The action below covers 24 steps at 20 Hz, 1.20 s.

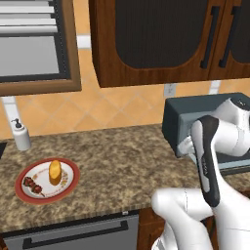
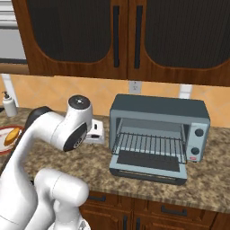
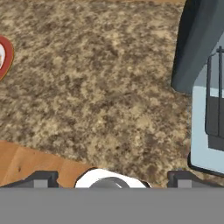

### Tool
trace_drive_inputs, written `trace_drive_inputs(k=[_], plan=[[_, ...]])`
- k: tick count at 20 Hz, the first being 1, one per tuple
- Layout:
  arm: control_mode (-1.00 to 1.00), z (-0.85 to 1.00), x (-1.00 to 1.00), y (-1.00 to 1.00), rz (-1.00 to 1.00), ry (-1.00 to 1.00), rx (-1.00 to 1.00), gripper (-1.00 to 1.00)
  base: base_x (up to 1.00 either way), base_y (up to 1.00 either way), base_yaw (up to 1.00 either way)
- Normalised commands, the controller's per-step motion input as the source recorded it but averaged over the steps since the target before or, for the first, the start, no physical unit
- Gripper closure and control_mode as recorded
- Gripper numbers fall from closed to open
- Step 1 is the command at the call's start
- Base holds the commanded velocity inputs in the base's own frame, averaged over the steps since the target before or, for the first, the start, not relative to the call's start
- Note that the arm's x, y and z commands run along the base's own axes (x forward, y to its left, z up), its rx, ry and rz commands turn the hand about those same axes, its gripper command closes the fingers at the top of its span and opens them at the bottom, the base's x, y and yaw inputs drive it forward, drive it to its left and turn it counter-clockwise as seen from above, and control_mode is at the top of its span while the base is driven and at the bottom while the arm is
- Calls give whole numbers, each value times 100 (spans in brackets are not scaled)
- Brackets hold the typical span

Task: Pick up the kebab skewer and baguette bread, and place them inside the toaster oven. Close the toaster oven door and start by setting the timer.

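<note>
A red-rimmed plate [image 1: 68, 188] on the left of the counter carries the kebab skewer [image 1: 33, 185] and the golden baguette bread [image 1: 55, 172]. The bread [image 2: 12, 134] also peeks in at the right base view's left edge. The dark blue-grey toaster oven [image 2: 159, 108] stands at the right with its door [image 2: 150, 170] dropped open and the wire rack [image 2: 150, 143] bare. My gripper [image 2: 95, 134] hangs over the counter just left of the oven, well right of the plate. Its fingertips [image 3: 41, 178] stand wide apart with nothing between them. The hand view has the plate's rim [image 3: 5, 54] at the left edge and the oven [image 3: 197, 43] on the right.
A white soap dispenser [image 1: 19, 134] stands behind the plate by the wall. Dark wooden cabinets [image 2: 112, 36] hang above the counter. Two knobs [image 2: 199, 132] sit on the oven's right front. Speckled counter [image 1: 117, 161] stretches between plate and oven.
</note>
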Motion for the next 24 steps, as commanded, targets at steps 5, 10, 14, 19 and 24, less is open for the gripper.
trace_drive_inputs(k=[5, 10, 14, 19, 24], plan=[[-100, 0, -5, 100, -4, 6, -1, -100, 0, 0, 0], [-100, 0, -4, 100, -2, 0, -1, -100, 0, 0, 0], [-100, 7, 0, 100, 0, 0, -3, -100, 0, 0, 0], [-100, 5, 17, 100, -3, 0, -1, -100, 0, 0, 0], [-100, 0, 42, 100, -8, 0, 0, -100, 0, 0, 0]])
